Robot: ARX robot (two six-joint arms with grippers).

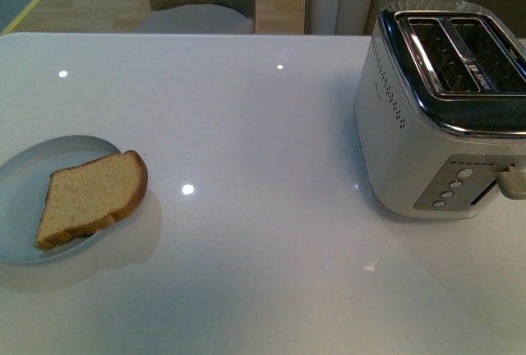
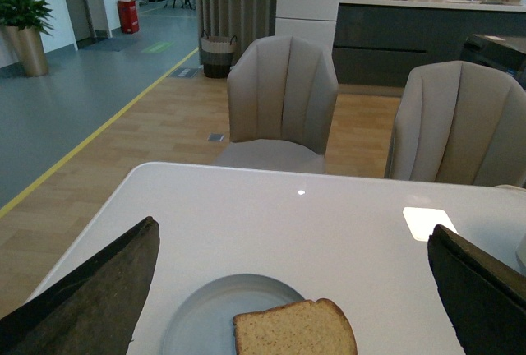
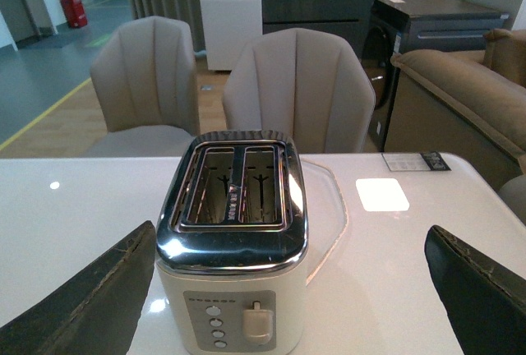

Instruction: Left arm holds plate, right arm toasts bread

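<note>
Table (image 1: 263, 281) glossy white; toaster (image 1: 411, 137) w/ chrome top, matt cream body; bread (image 1: 92, 199) rough; plate (image 1: 25, 181) smooth.

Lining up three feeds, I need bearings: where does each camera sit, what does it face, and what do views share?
Front view: on the robot's body, looking down at table, plate, bread and toaster; no arm shows.
Left wrist view: on the left wrist, facing plate, bread and chairs; open left gripper frames them.
Right wrist view: on the right wrist, facing the toaster; open right gripper frames it.
Shared: plate and bread, front and left wrist; toaster, front and right wrist.
</note>
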